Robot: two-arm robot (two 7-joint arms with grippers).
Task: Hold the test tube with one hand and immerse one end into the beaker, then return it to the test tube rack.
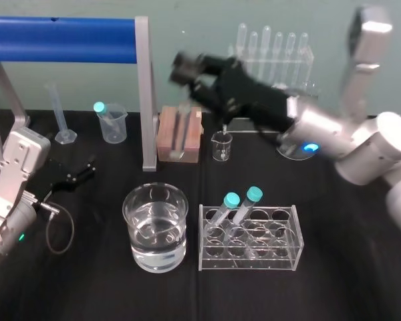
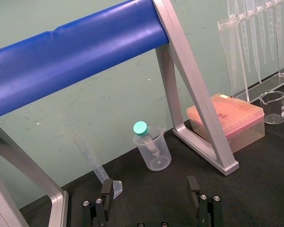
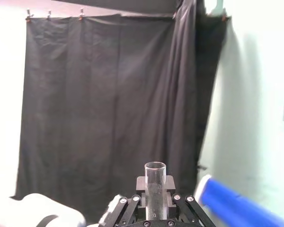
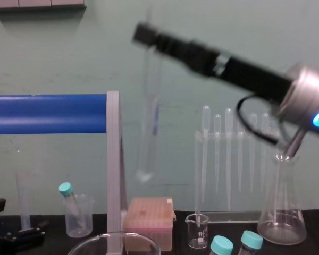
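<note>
Glass tube (image 4: 148,117) is hanging upright from the right gripper (image 4: 143,35), open rim up and rounded end down. In the right wrist view the jaws are clenching on the tube just below its rim, one finger on each side. The arm is slanting up from the right, and the gripper is hovering high over the back of the table. In the chest view the tube's lower end is hanging well above the tabletop, over the pink box (image 4: 149,212) and just right of the grey post (image 4: 112,170). Beaker (image 1: 130,214) is sitting on the black mat nearer the robot, in front of the post, and is holding clear liquid. The tube is well apart from it. Rack (image 1: 250,259) is standing just right of the beaker, with two teal-capped tubes (image 1: 232,199) leaning in its left half. Left gripper (image 2: 150,189) is resting low at the table's left side, fingers spread apart and grasping nothing.
</note>
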